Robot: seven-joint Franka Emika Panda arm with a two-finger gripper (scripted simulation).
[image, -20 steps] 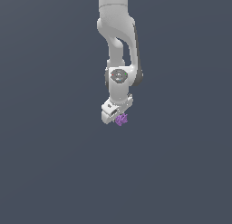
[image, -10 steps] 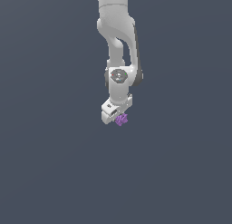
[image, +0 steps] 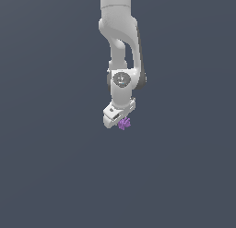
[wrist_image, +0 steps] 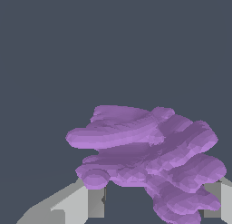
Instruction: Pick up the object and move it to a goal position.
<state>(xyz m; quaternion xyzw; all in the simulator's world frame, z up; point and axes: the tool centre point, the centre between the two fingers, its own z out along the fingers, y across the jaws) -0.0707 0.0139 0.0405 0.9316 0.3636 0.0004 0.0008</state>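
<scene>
Currently the gripper (image: pixel 120 123) is closed on the object (image: pixel 124 123), a purple jagged lump pinched between its fingers (wrist_image: pixel 72 202). In the wrist view the lump bulges out past both. White arm (image: pixel 120 38) hangs from above over plain grey ground (image: pixel 46 176).

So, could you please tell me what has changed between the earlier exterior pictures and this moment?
Little has visibly changed. The gripper sits slightly lower in the exterior view, the arm has moved a little, and the purple jagged lump remains between the fingers, as the wrist view shows.
</scene>
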